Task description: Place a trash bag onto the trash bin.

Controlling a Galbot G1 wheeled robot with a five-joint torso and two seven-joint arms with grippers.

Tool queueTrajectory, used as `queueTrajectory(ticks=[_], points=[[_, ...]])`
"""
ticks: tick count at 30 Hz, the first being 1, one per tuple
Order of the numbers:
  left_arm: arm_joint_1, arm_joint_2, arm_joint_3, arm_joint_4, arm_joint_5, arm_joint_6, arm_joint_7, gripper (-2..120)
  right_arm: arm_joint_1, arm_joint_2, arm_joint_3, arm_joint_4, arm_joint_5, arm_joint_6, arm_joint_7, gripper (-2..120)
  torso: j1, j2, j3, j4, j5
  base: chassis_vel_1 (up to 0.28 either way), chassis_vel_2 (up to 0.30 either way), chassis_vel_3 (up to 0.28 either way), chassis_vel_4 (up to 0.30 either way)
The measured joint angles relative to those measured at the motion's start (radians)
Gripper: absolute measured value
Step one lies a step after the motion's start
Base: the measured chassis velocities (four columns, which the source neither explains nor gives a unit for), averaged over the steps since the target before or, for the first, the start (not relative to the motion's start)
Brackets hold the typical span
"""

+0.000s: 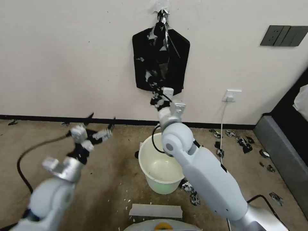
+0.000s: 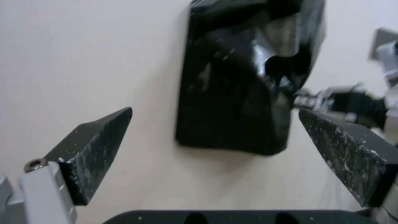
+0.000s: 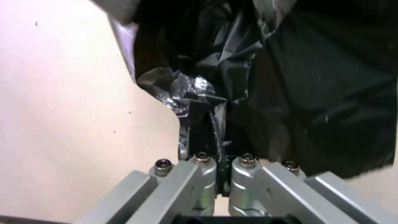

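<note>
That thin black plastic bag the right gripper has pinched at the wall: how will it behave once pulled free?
The thin, glossy black plastic trash bag crumples where the right gripper is shut on it, so it is probably floppy and very light. Its shiny film looks slippery and may tear. The left gripper is open and moving, still some way from it.

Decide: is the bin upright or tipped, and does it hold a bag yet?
Upright and unlined: the bin stands on the floor, mouth up, its bare cream inside showing.
</note>
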Motion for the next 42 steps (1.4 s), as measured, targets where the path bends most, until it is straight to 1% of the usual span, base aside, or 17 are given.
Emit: queueTrajectory(ticks=[3, 4, 6, 7, 8, 11, 12, 13, 15, 16, 22, 28, 33, 35, 39, 41, 42], points=[[-0.155, 0.090, 0.091, 0.056, -0.105, -0.009, 0.000, 100, 0.014, -0.006, -0.002, -0.013, -0.013, 0.000, -0.004, 0, 0.000, 0.000, 0.000, 0.0002, 0.0000, 0.000, 0.000, 0.000, 0.000], [-0.155, 0.090, 0.091, 0.056, -0.105, -0.009, 0.000, 100, 0.014, -0.006, -0.002, -0.013, -0.013, 0.000, -0.004, 0, 0.000, 0.000, 0.000, 0.0002, 0.0000, 0.000, 0.000, 0.000, 0.000], [-0.263, 0.117, 0.161, 0.095, -0.144, -0.016, -0.001, 100, 0.019, -0.010, -0.002, -0.019, -0.018, 0.001, -0.007, 0, 0.000, 0.000, 0.000, 0.0000, 0.0004, 0.000, 0.000, 0.000, 0.000], [-0.320, 0.122, 0.211, 0.118, -0.160, -0.019, -0.005, 100, 0.020, -0.011, -0.003, -0.022, -0.019, 0.000, -0.008, 0, 0.000, 0.000, 0.000, -0.0001, 0.0004, 0.000, 0.000, 0.000, 0.000], [-0.320, 0.122, 0.211, 0.118, -0.160, -0.019, -0.005, 100, 0.020, -0.011, -0.003, -0.022, -0.019, 0.000, -0.008, 0, 0.000, 0.000, 0.000, -0.0001, 0.0004, 0.000, 0.000, 0.000, 0.000], [-0.464, 0.112, 0.344, 0.158, -0.207, -0.018, -0.048, 100, 0.023, -0.011, -0.005, -0.028, -0.020, 0.000, -0.009, 0, 0.000, 0.000, 0.000, -0.0001, 0.0003, 0.000, 0.000, 0.000, 0.000], [-0.497, 0.107, 0.376, 0.163, -0.215, -0.015, -0.064, 100, 0.025, -0.009, -0.006, -0.030, -0.020, 0.000, -0.009, 0, 0.000, 0.000, 0.000, -0.0001, 0.0001, 0.000, 0.000, 0.000, 0.000], [-0.497, 0.107, 0.376, 0.163, -0.215, -0.015, -0.064, 100, 0.025, -0.009, -0.006, -0.030, -0.020, 0.000, -0.009, 0, 0.000, 0.000, 0.000, -0.0001, 0.0001, 0.000, 0.000, 0.000, 0.000], [-0.590, 0.097, 0.461, 0.181, -0.221, 0.001, -0.098, 100, 0.034, -0.002, -0.007, -0.036, -0.021, 0.000, -0.008, 0, 0.000, 0.000, 0.000, -0.0002, 0.0005, 0.000, 0.000, 0.000, 0.000], [-0.590, 0.097, 0.461, 0.181, -0.221, 0.001, -0.098, 100, 0.034, -0.002, -0.007, -0.036, -0.021, 0.000, -0.008, 0, 0.000, 0.000, 0.000, -0.0002, 0.0005, 0.000, 0.000, 0.000, 0.000], [-0.723, 0.111, 0.573, 0.203, -0.222, 0.021, -0.142, 100, 0.045, 0.002, -0.006, -0.050, -0.022, 0.000, -0.008, 0, 0.000, 0.000, 0.000, 0.0000, 0.0003, 0.000, 0.000, 0.000, 0.000], [-0.797, 0.130, 0.633, 0.232, -0.220, 0.040, -0.162, 100, 0.044, 0.007, -0.004, -0.052, -0.024, 0.000, -0.009, 0, 0.000, 0.000, 0.000, 0.0000, 0.0000, 0.000, 0.000, 0.000, 0.000], [-0.896, 0.193, 0.710, 0.242, -0.210, 0.088, -0.182, 100, 0.054, 0.014, -0.004, -0.060, -0.024, 0.001, -0.010, 0, 0.000, 0.000, 0.000, 0.0002, 0.0000, 0.000, 0.000, 0.000, 0.000], [-0.970, 0.226, 0.763, 0.248, -0.214, 0.107, -0.186, 100, 0.056, 0.019, -0.003, -0.063, -0.024, 0.002, -0.011, 0, 0.000, 0.000, 0.000, 0.0002, 0.0002, 0.000, 0.000, 0.000, 0.000], [-1.062, 0.252, 0.827, 0.251, -0.235, 0.138, -0.190, 100, 0.055, 0.022, -0.001, -0.064, -0.026, 0.004, -0.012, 0, 0.000, 0.000, 0.000, 0.0000, 0.0004, 0.000, 0.000, 0.000, 0.000], [-1.073, 0.253, 0.834, 0.251, -0.238, 0.143, -0.191, 100, 0.055, 0.023, -0.001, -0.064, -0.026, 0.004, -0.012, 0, 0.000, 0.000, 0.000, 0.0000, 0.0003, 0.000, 0.000, 0.000, 0.000], [-1.105, 0.261, 0.855, 0.253, -0.240, 0.173, -0.195, 100, 0.055, 0.023, 0.001, -0.064, -0.026, 0.004, -0.012, 0, 0.000, 0.000, 0.000, -0.0001, 0.0002, 0.000, 0.000, 0.000, 0.000]])
